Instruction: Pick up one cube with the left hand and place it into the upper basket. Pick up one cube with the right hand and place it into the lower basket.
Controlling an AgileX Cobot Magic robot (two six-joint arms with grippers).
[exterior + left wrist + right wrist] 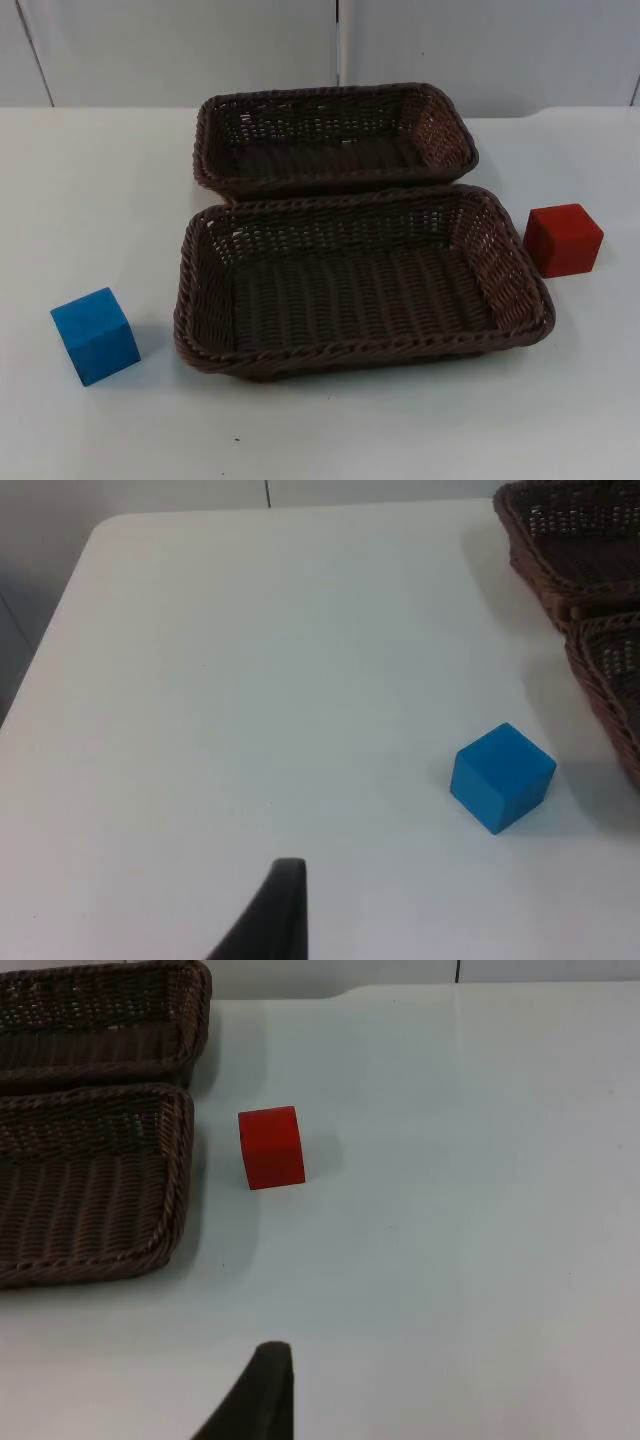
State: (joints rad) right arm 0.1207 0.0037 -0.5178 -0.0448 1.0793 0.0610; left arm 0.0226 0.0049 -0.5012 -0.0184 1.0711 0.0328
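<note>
Probably a lab: bare white table (320,430) against grey partition wall (180,50).

White surface (330,430), matte, evenly lit w/ soft shadows; a few tiny dark specks near the front. Rounded corner on its far left seen in left wrist view. Behind it a pale grey partition wall (180,50) made of panels, w/ thin dark vertical seams between them; one seam sits approx. mid-frame.

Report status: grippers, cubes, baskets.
Left gripper back from blue cube; right gripper back from red cube. Both brown wicker baskets, upper and lower, hold nothing. No obstruction.
</note>
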